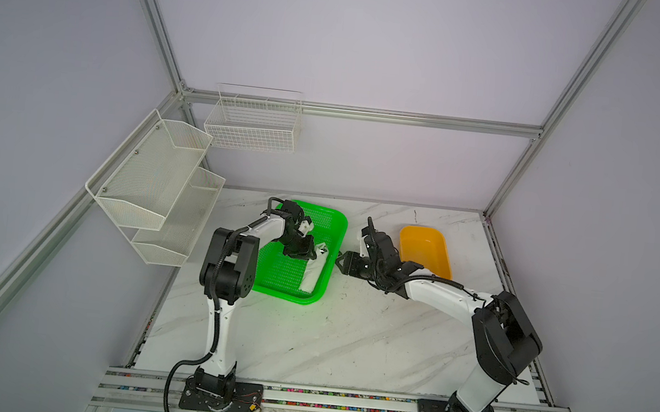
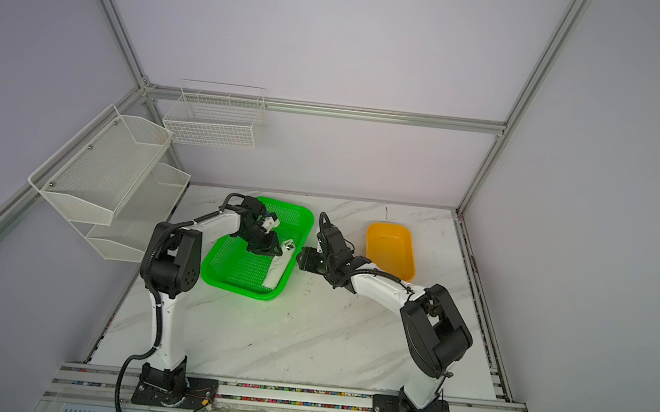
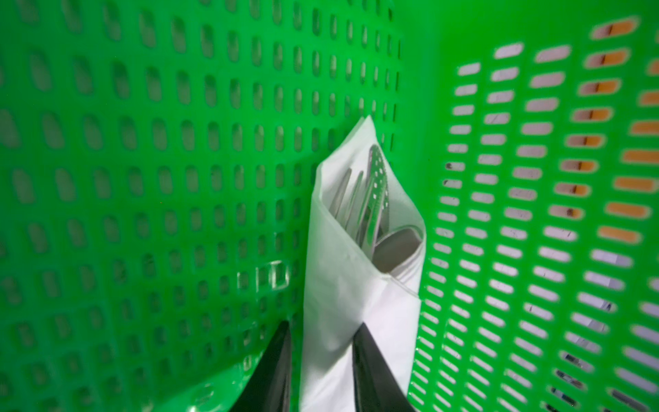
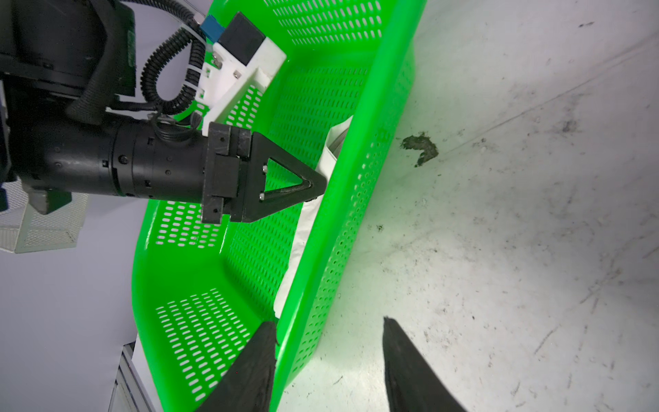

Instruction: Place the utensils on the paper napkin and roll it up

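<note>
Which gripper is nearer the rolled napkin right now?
Left. The left gripper has one finger beside and the other over the rolled napkin inside the green basket; the right gripper straddles the basket's wall, beside the roll.

napkin (image 3: 342, 285): matt white paper, soft creases | utensils (image 3: 371, 199): shiny mirror-like metal | basket (image 3: 142, 142): glossy green perforated plastic | tub (image 1: 426, 248): smooth yellow plastic | tabletop (image 4: 535, 249): marbled white, scuffed, stained | shelves (image 1: 155, 180): matt white wire mesh

No readable text, labels, brands, numbers or signs anywhere in these views
</note>
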Robot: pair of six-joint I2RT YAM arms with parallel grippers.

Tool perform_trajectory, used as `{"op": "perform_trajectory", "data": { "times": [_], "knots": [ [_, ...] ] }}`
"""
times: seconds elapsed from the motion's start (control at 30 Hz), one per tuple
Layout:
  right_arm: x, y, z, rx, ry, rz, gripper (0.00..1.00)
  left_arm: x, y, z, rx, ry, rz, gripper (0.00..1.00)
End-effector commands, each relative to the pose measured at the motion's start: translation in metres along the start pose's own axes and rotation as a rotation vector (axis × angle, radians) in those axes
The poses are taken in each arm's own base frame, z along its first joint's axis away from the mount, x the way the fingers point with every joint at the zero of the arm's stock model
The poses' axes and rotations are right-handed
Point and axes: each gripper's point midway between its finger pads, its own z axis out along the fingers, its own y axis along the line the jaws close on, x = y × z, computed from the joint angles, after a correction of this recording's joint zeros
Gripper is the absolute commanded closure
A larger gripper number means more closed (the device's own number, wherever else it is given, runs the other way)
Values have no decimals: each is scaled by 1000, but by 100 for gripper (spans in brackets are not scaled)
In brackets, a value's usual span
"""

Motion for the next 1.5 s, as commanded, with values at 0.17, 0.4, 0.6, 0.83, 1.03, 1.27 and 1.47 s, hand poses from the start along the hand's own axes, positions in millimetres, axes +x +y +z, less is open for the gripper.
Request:
{"op": "perform_trajectory", "data": {
  "times": [0.17,0.4,0.6,0.83,1.03,1.27,1.47],
  "knots": [
    [-1,9,-14,-18,-6,-23,50,-18,1,-9,-63,-57,-23,77],
    [-30,-3,-49,112,-161,-49,48,-36,-36,-74,-25,-208,26,57],
    [-76,-40,-142,401,-509,-120,40,-28,-47,-144,-98,-412,77,49],
    [-87,-124,-274,835,-907,-103,10,27,-3,-234,-377,-837,23,31],
    [-76,-211,-299,978,-899,-53,8,93,47,-264,-581,-1070,-60,0],
    [-63,-236,-286,1012,-930,-128,6,140,94,-268,-742,-1260,-206,0],
    [-72,-237,-257,873,-928,-214,6,126,101,-254,-819,-1275,-69,0]
  ]
}}
